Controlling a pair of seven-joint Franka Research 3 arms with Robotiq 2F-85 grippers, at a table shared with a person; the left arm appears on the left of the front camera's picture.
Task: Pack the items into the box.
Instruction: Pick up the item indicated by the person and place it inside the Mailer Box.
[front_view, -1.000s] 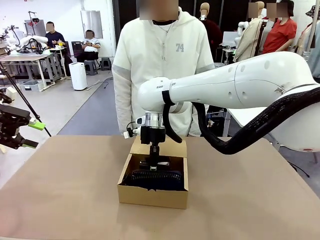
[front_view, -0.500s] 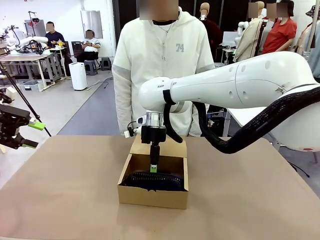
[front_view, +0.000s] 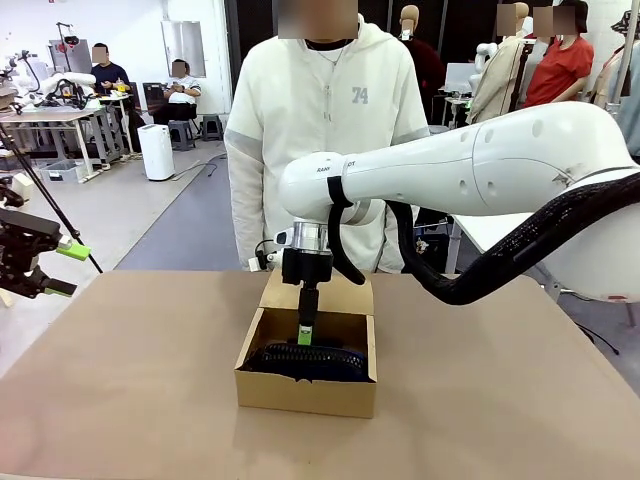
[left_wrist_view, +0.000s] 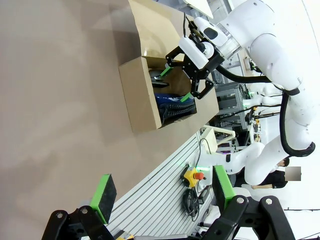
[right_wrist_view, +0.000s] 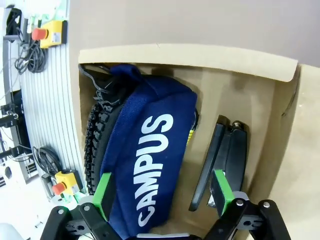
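Left gripper (front_view: 66, 270) hangs spread and empty at the table's left edge. Mid-table, the cardboard box (front_view: 305, 392) holds the navy pouch (right_wrist_view: 150, 150) (printed CAMPUS) near, the black stapler (right_wrist_view: 227, 155) far. Right gripper (right_wrist_view: 162, 192), spread and empty, hovers over them.

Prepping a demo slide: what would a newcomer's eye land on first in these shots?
The big white right arm sweeps in from the right of the front view, with the right gripper hanging open over the cardboard box mid-table. In the right wrist view, a navy pouch printed CAMPUS lies in the box beside a black stapler. A person in a white hoodie stands at the table's far edge.
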